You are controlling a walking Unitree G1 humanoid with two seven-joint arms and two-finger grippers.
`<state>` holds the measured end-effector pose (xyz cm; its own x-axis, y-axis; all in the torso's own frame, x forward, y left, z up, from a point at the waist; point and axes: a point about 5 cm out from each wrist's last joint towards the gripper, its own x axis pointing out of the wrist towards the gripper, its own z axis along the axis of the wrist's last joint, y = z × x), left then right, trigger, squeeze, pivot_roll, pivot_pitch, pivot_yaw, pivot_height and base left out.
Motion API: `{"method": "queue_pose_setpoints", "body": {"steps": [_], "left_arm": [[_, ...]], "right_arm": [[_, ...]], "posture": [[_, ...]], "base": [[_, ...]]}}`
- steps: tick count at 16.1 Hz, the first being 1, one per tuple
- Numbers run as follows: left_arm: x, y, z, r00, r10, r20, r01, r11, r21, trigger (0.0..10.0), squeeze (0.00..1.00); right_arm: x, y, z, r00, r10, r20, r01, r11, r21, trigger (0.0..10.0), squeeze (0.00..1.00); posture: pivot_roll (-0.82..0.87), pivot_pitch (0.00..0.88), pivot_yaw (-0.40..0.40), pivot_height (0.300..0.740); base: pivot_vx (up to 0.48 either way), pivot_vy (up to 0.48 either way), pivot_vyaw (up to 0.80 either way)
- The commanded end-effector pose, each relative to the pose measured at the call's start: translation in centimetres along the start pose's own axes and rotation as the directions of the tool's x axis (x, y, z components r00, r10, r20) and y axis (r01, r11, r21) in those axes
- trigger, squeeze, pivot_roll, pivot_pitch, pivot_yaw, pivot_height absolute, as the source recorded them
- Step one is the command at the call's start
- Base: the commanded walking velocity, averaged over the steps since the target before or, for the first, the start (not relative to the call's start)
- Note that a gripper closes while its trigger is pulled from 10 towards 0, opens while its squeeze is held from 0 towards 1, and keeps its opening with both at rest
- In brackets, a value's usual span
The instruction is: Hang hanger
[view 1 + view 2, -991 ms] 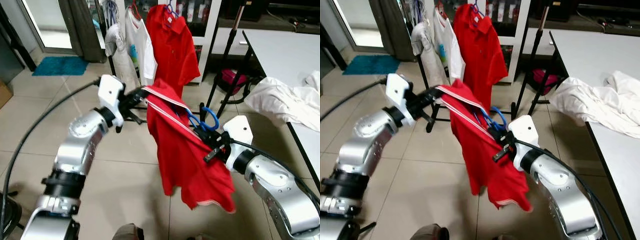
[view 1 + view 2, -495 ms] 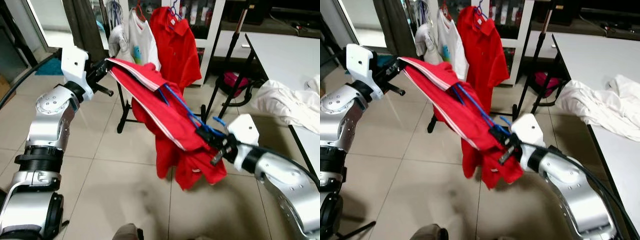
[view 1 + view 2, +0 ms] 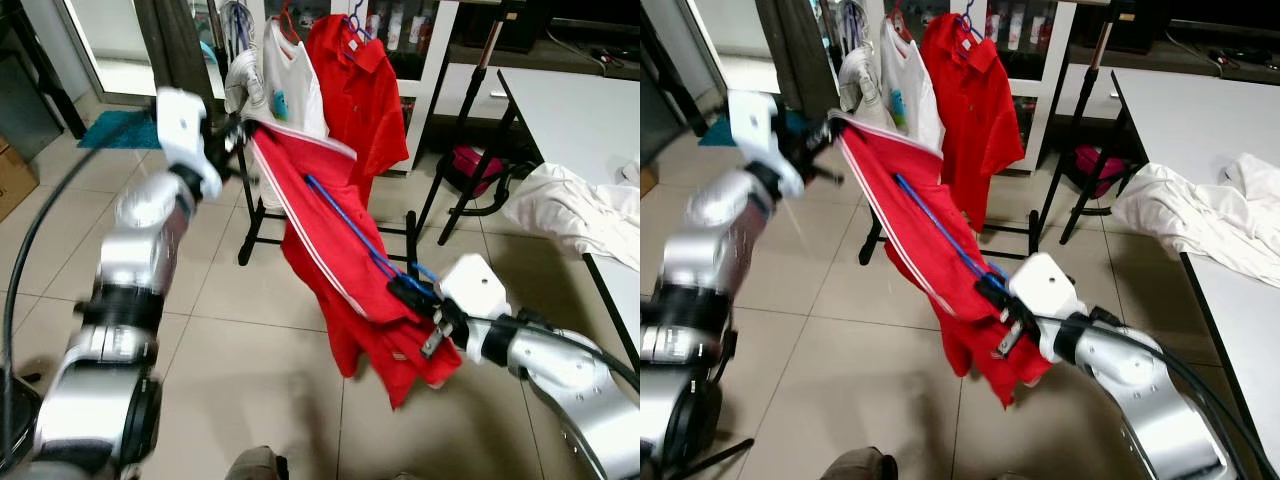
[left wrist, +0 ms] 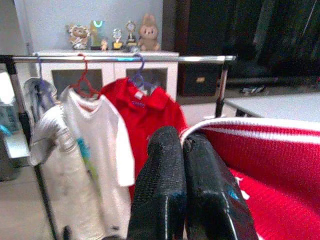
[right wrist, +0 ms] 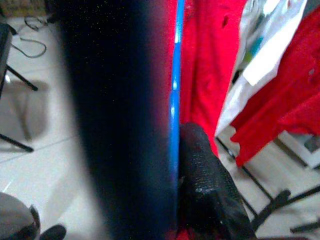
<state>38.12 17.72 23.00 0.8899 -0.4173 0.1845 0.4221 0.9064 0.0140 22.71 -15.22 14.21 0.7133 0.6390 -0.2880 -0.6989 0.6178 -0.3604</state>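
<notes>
Currently, dressing step: red striped polo shirt [image 3: 340, 250], not yet fully on thin blue wire hanger [image 3: 350, 225], spans both jaws. Left gripper [image 3: 235, 135] pinches collar shut; right gripper [image 3: 415, 292] clamps hanger's end. Ahead of left jaws: silver clothes rail [image 4: 125, 58]. Next, probably: work hanger's free arm into shirt.
</notes>
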Motion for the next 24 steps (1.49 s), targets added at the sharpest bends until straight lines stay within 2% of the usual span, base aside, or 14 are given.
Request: {"method": "queue_pose_setpoints", "body": {"steps": [1, 3, 5, 6, 7, 8, 10, 11, 12, 13, 16, 19, 23, 24], "left_arm": [[-0.5, 2.9, 3.8, 0.98, 0.136, 0.143, -0.132, 0.99, -0.041, 0.0, 0.0], [-0.4, 3.4, 3.9, 0.977, 0.163, 0.14, -0.152, 0.985, -0.082, 0.0, 0.0], [-0.4, 4.6, 3.0, 0.962, 0.255, 0.096, -0.24, 0.96, -0.147, 0.0, 0.0], [-0.8, 5.6, 1.6, 0.941, 0.336, 0.045, -0.323, 0.928, -0.188, 0.0, 0.0], [-1.2, 6.1, 0.8, 0.922, 0.386, 0.015, -0.375, 0.904, -0.207, 0.0, 0.0], [-1.2, 6.0, 0.6, 0.922, 0.386, 0.016, -0.376, 0.906, -0.196, 0.0, 0.0], [-0.4, 4.4, 0.9, 0.961, 0.271, 0.046, -0.263, 0.955, -0.134, 0.0, 0.0], [0.2, 3.0, 1.0, 0.984, 0.172, 0.044, -0.17, 0.984, -0.047, 0.0, 0.0], [0.6, 2.1, 0.9, 0.992, 0.121, 0.037, -0.121, 0.993, 0.006, 0.0, 0.0], [1.4, 0.0, 0.8, 0.999, 0.031, 0.043, -0.034, 0.997, 0.073, 0.0, 0.0], [2.2, -2.8, 0.2, 0.996, -0.084, 0.013, 0.08, 0.981, 0.175, 0.0, 0.0], [2.3, -4.5, -0.4, 0.986, -0.168, -0.022, 0.168, 0.958, 0.232, 0.0, 0.0], [1.8, -7.0, -1.3, 0.947, -0.313, -0.068, 0.319, 0.907, 0.273, 0.0, 0.0], [1.5, -7.7, -1.9, 0.931, -0.35, -0.106, 0.366, 0.884, 0.291, 0.0, 0.0]], "right_arm": [[-0.6, 0.5, -2.4, 0.994, 0.024, -0.107, -0.021, 0.999, 0.034, 0.0, 0.0], [-0.7, 0.3, -2.5, 0.998, -0.02, -0.056, 0.025, 0.996, 0.091, 0.0, 0.0], [-0.8, 0.0, -2.5, 0.996, -0.09, 0.03, 0.082, 0.979, 0.187, 0.0, 0.0], [-1.0, -0.1, -2.4, 0.989, -0.122, 0.083, 0.1, 0.966, 0.237, 0.0, 0.0], [-1.1, -0.1, -2.2, 0.985, -0.131, 0.115, 0.098, 0.962, 0.254, 0.0, 0.0], [-1.1, 0.0, -2.2, 0.988, -0.11, 0.105, 0.084, 0.969, 0.232, 0.0, 0.0], [-0.9, 0.2, -2.8, 0.998, -0.063, -0.006, 0.063, 0.991, 0.119, 0.0, 0.0], [-0.6, -0.4, -3.1, 0.993, -0.088, -0.083, 0.095, 0.992, 0.081, 0.0, 0.0], [-0.4, -0.9, -3.1, 0.987, -0.11, -0.114, 0.117, 0.991, 0.059, 0.0, 0.0], [0.3, -1.9, -2.3, 0.981, -0.144, -0.131, 0.152, 0.987, 0.053, 0.0, 0.0], [1.8, -2.7, -0.6, 0.98, -0.149, -0.129, 0.154, 0.987, 0.036, 0.0, 0.0], [2.6, -2.0, -0.6, 0.975, 0.001, -0.224, -0.01, 0.999, -0.039, 0.0, 0.0], [3.1, -1.6, -0.9, 0.93, 0.122, -0.346, -0.143, 0.989, -0.035, 0.0, 0.0], [2.9, -1.7, -1.1, 0.902, 0.183, -0.391, -0.206, 0.978, -0.016, 0.0, 0.0]], "posture": [[0.06, 0.027, 0.017, 0.74], [0.06, 0.028, 0.019, 0.74], [0.06, 0.029, 0.02, 0.74], [0.06, 0.033, 0.02, 0.74], [0.06, 0.033, 0.02, 0.74], [0.06, 0.036, 0.022, 0.74], [0.06, 0.042, 0.019, 0.74], [0.06, 0.043, 0.019, 0.74], [0.06, 0.043, 0.019, 0.74], [0.06, 0.043, 0.019, 0.74], [0.05, 0.05, 0.013, 0.74], [0.05, 0.054, 0.01, 0.74], [0.05, 0.056, 0.005, 0.74], [0.06, 0.06, 0.004, 0.74]], "base": [[0.0, 0.0, 0.0], [0.0, 0.0, 0.0], [0.0, 0.0, 0.0], [0.0, 0.0, 0.0], [0.0, 0.0, 0.0], [0.0, 0.0, 0.0], [0.0, 0.0, 0.0], [0.0, 0.0, 0.0], [0.0, 0.0, 0.0], [0.0, 0.0, 0.0], [0.0, 0.0, 0.0], [0.0, 0.0, 0.0], [0.0, 0.0, 0.0], [0.0, 0.0, 0.0]]}}
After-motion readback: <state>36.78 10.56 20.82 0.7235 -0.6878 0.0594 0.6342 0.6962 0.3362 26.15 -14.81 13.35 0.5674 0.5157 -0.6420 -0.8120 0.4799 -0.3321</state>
